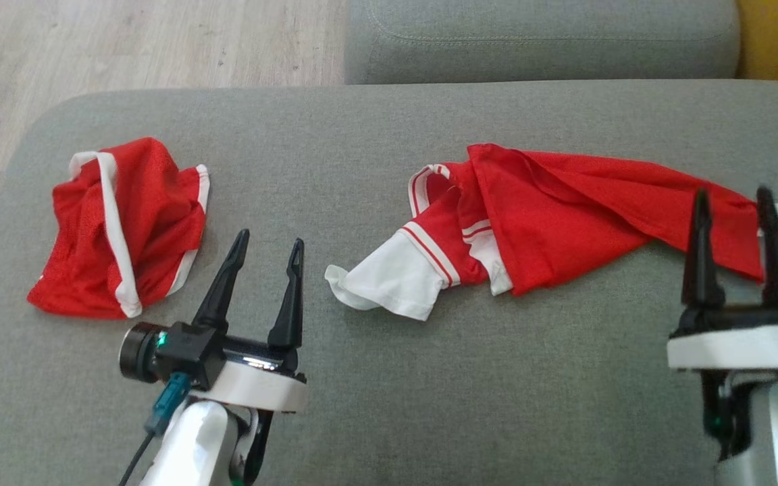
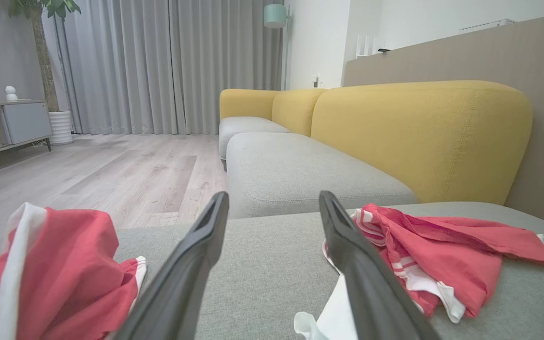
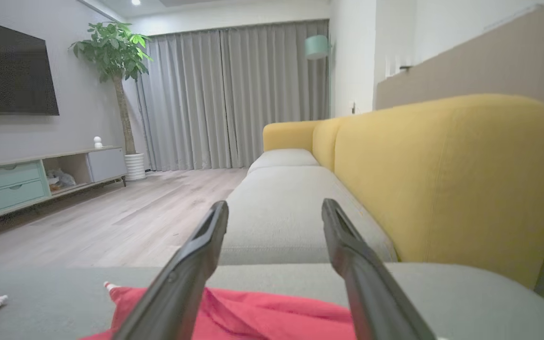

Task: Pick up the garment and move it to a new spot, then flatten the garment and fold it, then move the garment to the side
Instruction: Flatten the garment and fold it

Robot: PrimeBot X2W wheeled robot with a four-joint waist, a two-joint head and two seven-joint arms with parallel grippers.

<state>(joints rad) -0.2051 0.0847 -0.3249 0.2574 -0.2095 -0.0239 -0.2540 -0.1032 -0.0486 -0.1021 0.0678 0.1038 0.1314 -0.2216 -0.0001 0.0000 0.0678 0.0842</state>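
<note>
Bare grey fabric cushion (image 1: 335, 148) lies ahead of the left gripper (image 1: 271, 237); crumpled red-and-white mesh shorts (image 1: 119, 229) lie to its left, a rumpled red-and-white jersey (image 1: 564, 209) to its right.

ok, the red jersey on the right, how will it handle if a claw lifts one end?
Probably floppy: the red jersey lies in soft folds, so it would likely drape and hang long. Likely light: the fabric looks thin and lies low on the grey cushion. Its white sleeve may trail and drag on the weave.
</note>
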